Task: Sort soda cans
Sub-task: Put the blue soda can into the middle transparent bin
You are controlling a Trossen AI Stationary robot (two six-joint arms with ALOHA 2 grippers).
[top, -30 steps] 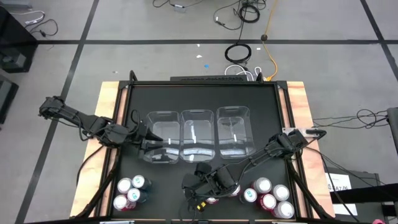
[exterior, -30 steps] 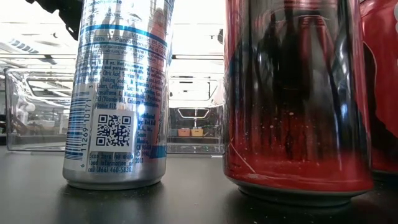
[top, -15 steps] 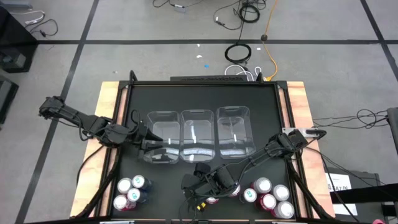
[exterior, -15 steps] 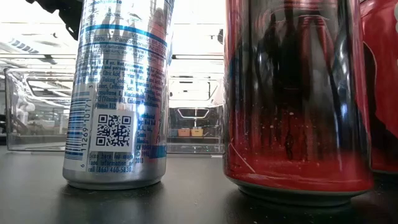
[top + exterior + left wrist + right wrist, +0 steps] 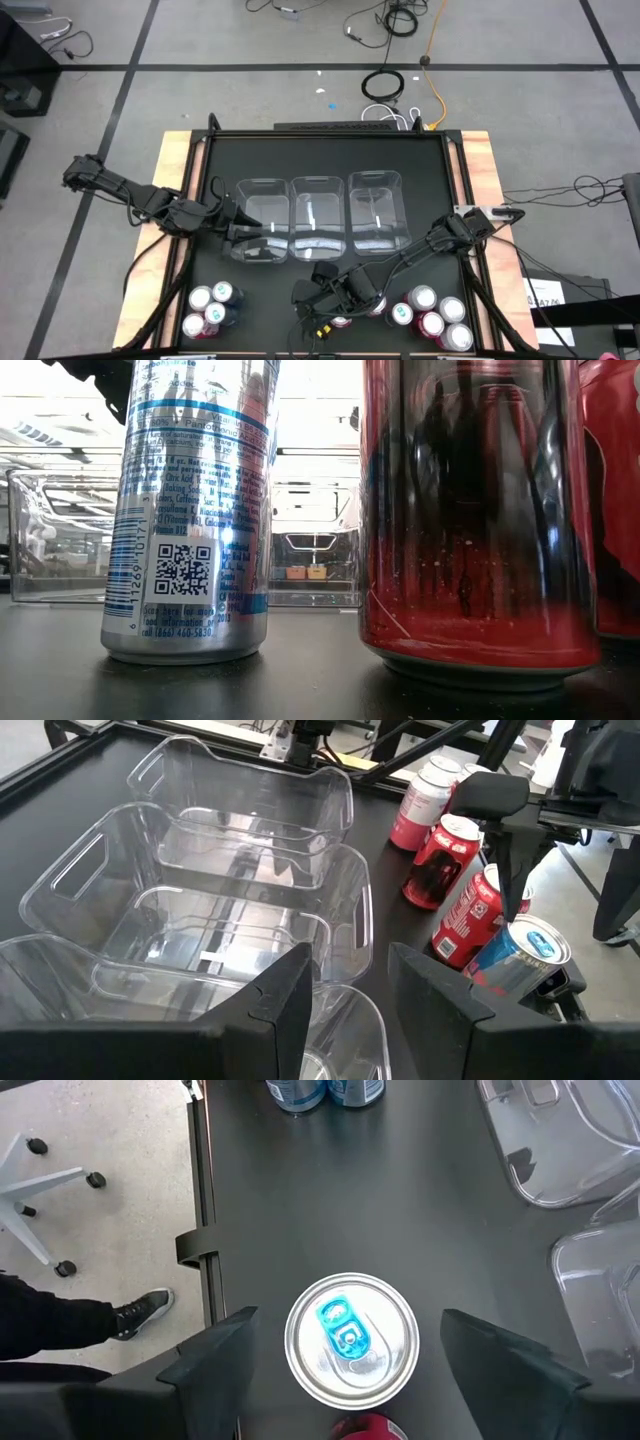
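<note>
Three clear rectangular plastic bins [image 5: 318, 215] stand in a row at the middle of the black table [image 5: 325, 155] in the high view. Small silver-topped soda cans wait in two groups at the near edge, one left [image 5: 208, 308] and one right [image 5: 432, 315]. The right gripper [image 5: 318, 296] hangs low between these groups; the left gripper [image 5: 243, 232] waits by the left bin.

Low view: a silver can with blue print [image 5: 190, 510] stands upright beside a red can [image 5: 478, 520], close but apart.

Left wrist view: the left fingers [image 5: 275, 1010] stand open, holding nothing, over the bins.

Right wrist view: the right fingers [image 5: 215, 1355] stand wide on both sides of a silver can top with a blue tab [image 5: 350, 1338] — not touching it. To do this well, I would keep the can centred, lower straight, and close only below the rim — the red can [image 5: 365, 1429] stands just beside it and may be knocked.
</note>
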